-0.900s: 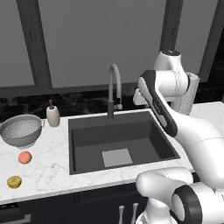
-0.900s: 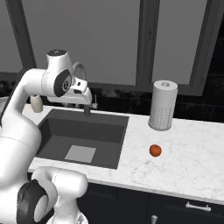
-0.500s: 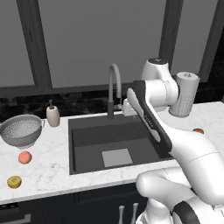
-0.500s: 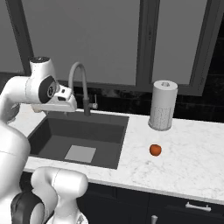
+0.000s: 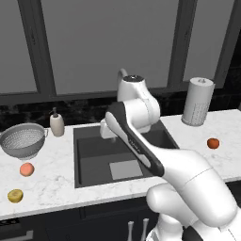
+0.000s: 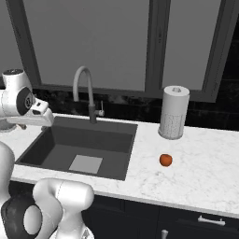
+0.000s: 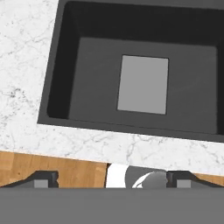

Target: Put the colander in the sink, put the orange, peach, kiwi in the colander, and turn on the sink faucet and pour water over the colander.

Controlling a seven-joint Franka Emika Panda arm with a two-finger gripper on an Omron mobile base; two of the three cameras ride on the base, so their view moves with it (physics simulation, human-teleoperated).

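Note:
The silver colander [image 5: 22, 140] stands on the left counter, with the peach [image 5: 27, 169] and the kiwi [image 5: 15, 195] in front of it. Far off on the right counter lies the orange [image 5: 213, 143] [image 6: 165, 160]. The dark sink [image 5: 94, 160] [image 6: 60, 149] [image 7: 87, 78] holds nothing; its lighter panel [image 7: 143, 84] shows at the bottom. Behind the sink rises the faucet [image 6: 92, 102], mostly hidden by my arm in the left base view. My gripper [image 5: 105, 131] [image 7: 112, 178] hangs above the sink's left part, open wide, with nothing between its fingertips [image 7: 42, 177].
A beige soap dispenser [image 5: 57, 123] stands beside the colander at the back of the counter. A paper towel roll [image 5: 197, 101] [image 6: 173, 112] stands at the back right. Dark windows and a black backsplash close off the rear. Wood floor [image 7: 57, 168] shows past the counter's front edge.
My arm has swung left from the faucet's right side to over the sink's left part. The gripper has opened wide.

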